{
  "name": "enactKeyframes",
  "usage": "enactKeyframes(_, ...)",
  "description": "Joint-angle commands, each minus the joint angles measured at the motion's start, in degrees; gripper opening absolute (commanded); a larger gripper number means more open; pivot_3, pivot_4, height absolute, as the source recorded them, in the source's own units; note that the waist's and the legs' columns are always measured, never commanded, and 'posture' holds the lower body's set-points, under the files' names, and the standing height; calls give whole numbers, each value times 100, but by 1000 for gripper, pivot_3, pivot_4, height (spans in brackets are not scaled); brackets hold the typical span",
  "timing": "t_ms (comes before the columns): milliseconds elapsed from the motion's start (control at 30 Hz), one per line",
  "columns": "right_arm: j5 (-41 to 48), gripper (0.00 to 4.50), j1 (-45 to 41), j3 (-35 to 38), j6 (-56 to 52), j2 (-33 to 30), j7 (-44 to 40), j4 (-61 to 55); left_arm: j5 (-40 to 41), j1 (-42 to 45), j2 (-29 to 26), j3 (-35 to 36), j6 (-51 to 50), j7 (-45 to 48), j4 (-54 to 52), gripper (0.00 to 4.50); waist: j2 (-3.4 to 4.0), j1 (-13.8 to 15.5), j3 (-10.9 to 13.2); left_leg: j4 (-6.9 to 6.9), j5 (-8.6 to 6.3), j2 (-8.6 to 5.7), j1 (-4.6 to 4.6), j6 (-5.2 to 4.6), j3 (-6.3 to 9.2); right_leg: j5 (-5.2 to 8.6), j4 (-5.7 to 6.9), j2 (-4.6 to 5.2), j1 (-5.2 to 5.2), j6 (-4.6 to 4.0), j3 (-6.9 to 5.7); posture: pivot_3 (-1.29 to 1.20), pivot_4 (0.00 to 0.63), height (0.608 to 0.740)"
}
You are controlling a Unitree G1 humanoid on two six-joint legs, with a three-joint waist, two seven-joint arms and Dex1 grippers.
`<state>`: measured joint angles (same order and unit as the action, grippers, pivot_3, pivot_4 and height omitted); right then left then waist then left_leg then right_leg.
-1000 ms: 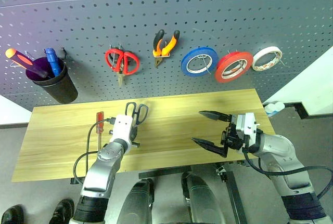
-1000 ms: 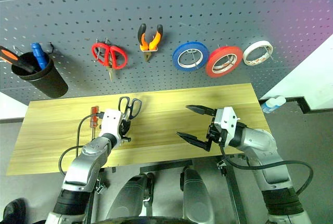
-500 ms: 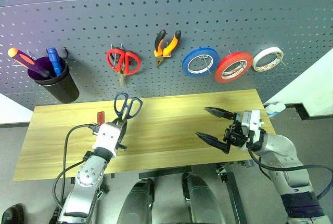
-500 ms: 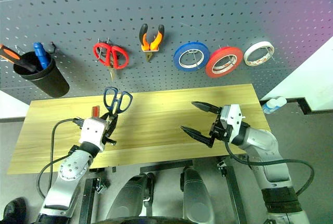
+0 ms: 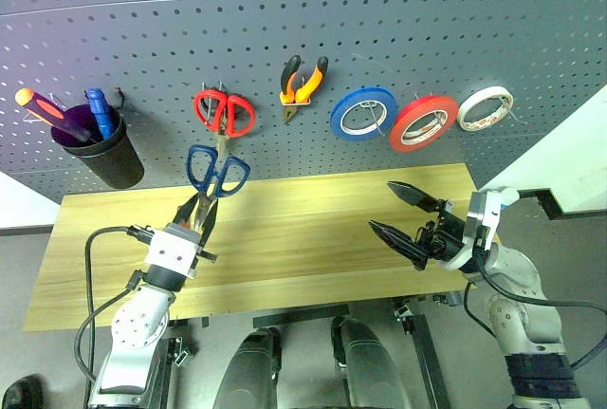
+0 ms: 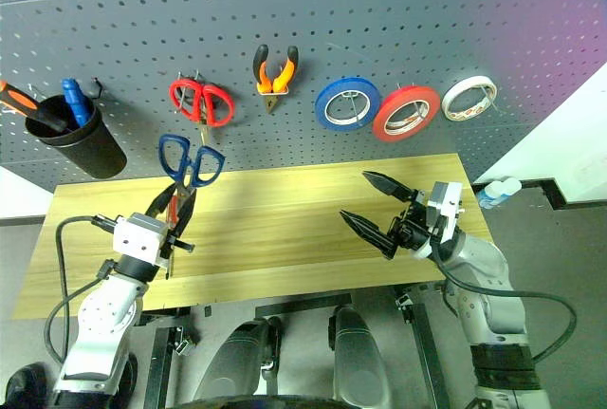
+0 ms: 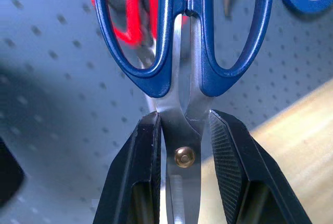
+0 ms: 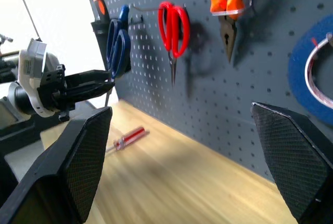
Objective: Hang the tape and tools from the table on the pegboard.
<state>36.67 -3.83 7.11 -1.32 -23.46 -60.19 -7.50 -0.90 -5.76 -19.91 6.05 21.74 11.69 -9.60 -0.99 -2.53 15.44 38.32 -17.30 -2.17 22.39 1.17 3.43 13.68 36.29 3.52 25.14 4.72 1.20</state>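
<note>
Scissors: your blue-handled scissors (image 5: 216, 174) are off the tabletop (image 5: 303, 238) now; a second ago they lay flat near its back edge, now they stand up with the loops in front of the pegboard (image 5: 379, 29).
Left gripper: your left gripper (image 7: 184, 146) is pressed together on the blades just by the pivot rivet, handles up.
Meaning: pickup looks done; what's left for you is threading a loop onto a free hook, probably below the red scissors (image 5: 224, 112).
Right gripper: your right gripper (image 5: 406, 217) hangs spread wide and empty over the tabletop's right end.
Already hung: pliers (image 5: 302, 83) and red tape (image 5: 424, 121) sit on hooks.
Still down: red screwdriver (image 8: 127, 137) lies on the tabletop.
</note>
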Motion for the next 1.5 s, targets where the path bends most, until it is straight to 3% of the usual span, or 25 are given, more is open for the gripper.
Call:
enactKeyframes(33,0,4500,37,38,185,74,17,-224,-6,195,-92,172,148,-4,-65,1084,0,-12,-17,1,0,-1,-1,0,-4,-2,0,0,0,2,0,-176,191,738)
enactKeyframes(367,-135,4500,-145,-129,318,71,-192,-170,-52,880,-135,63,88,75,265,1084,2,-148,-121,16,2,-2,-5,1,-10,-4,18,-5,-1,6,3,-201,175,738)
enactKeyframes(867,-86,4500,-320,-184,382,42,-662,9,-109,701,16,112,929,-21,1191,1084,6,-160,-148,85,-3,-2,-31,-8,-11,-4,82,-8,-26,7,8,-195,180,738)
enactKeyframes(1500,-83,4500,-337,-303,415,177,-813,-52,99,1352,-94,120,1785,81,2660,1084,4,-150,-154,87,-3,-2,-34,-8,-11,-4,84,-6,-29,7,8,-200,182,738)
